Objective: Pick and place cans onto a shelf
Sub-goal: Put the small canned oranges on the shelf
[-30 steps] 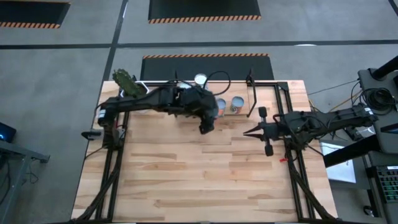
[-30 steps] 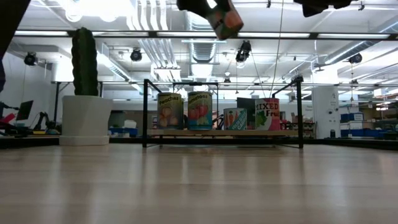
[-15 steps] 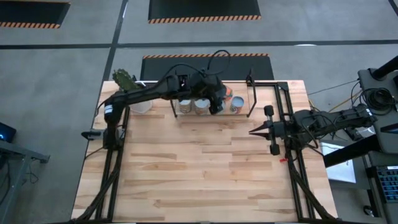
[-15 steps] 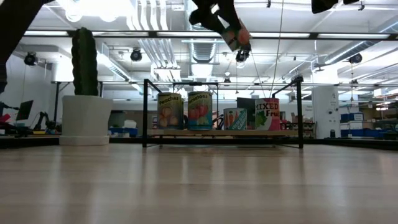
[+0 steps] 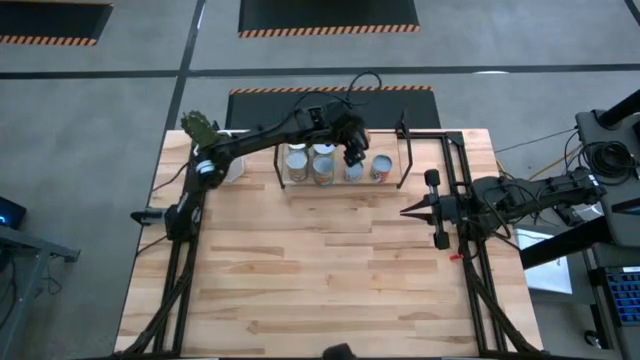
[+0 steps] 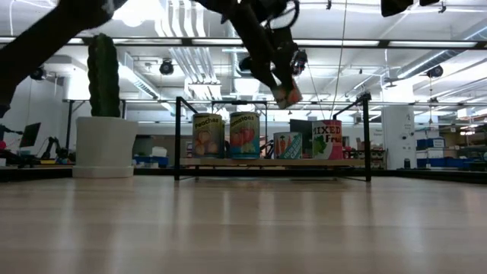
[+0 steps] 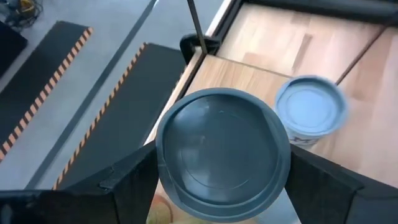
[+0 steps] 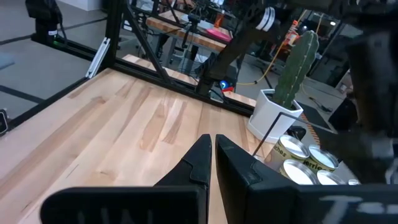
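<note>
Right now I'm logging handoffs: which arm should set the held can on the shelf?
Left. The left gripper already holds the can above the shelf; the right gripper, shut and empty, waits away from it.

Left arm reaches from its base at the worktop's left edge across the far side, partly stretched, wrist bent downward. Left tool [image 5: 353, 152] hangs raised in the air, fingers [image 7: 134, 180] spread wide and clamped on a load. Right arm waits at the right edge; right tool [image 5: 408, 210] points inward, fingers [image 8: 198, 163] pressed together.
</note>
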Robot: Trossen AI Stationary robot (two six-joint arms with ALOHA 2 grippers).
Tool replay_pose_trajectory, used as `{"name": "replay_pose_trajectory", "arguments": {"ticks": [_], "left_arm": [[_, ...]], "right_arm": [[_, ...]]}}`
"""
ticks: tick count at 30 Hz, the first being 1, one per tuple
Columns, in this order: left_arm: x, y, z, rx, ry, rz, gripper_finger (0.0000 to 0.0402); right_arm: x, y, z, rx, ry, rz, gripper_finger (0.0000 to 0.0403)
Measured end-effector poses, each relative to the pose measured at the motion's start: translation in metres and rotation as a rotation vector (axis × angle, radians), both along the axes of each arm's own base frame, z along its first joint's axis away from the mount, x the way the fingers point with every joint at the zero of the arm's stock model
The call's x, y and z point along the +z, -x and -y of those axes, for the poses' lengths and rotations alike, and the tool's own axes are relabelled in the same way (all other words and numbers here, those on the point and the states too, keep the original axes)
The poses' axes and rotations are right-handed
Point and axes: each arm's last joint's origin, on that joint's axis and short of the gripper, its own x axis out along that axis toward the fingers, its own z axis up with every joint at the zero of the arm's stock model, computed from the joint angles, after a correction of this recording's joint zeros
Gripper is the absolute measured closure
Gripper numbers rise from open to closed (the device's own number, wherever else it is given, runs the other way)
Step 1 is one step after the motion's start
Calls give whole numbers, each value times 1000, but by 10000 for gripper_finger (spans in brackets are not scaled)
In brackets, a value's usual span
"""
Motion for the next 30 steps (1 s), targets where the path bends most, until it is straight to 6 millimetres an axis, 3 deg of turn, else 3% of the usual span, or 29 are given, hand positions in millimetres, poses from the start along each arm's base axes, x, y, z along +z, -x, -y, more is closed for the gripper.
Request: {"name": "replay_pose_trajectory", "arguments": {"ticks": [5,11,30], "left_arm": [[-22,-13,-11,3,9,-65,115],[-44,-6,-29,81,56,-126,115],[-52,-9,-37,93,45,-92,115]], "right_arm": [[0,0,0,0,2,-1,390],[0,0,0,0,7,-2,390],[0,0,0,-2,7,1,390]]}}
